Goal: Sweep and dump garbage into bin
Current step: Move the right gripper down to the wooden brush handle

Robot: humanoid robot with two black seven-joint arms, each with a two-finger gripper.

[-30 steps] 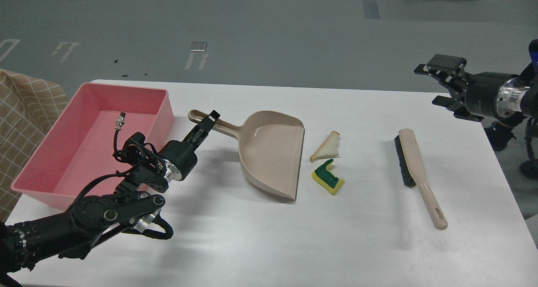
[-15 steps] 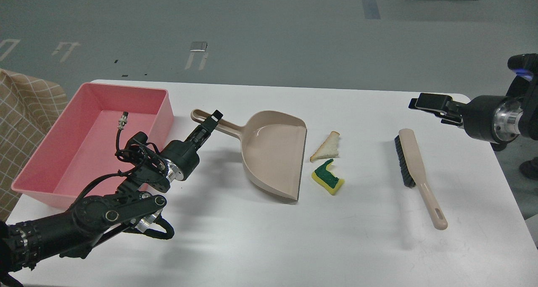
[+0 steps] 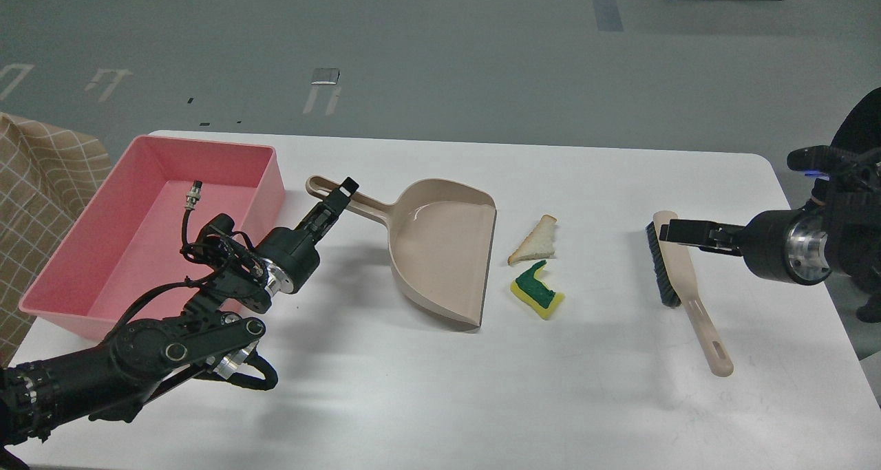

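Note:
The white bread slice with tan crust (image 3: 533, 244) and the yellow sponge with green top (image 3: 538, 292) lie one behind the other on the white table, just right of the beige dustpan's (image 3: 440, 250) open edge. The pink bin (image 3: 265, 196) stands at the table's left and looks empty. My left gripper (image 3: 340, 196) is shut on the dustpan's handle. My right gripper (image 3: 669, 232) hovers over the upper end of the beige brush (image 3: 696, 313), seen edge-on, so its fingers cannot be told apart.
The brush lies lengthwise at the right with black bristles on its left side. The table (image 3: 440, 387) ends close to the right of it. A checked tan cloth (image 3: 41, 174) hangs left of the bin.
My right gripper has come down and to the left from above the table's far right corner to just over the brush. The dustpan has shifted slightly with my left gripper.

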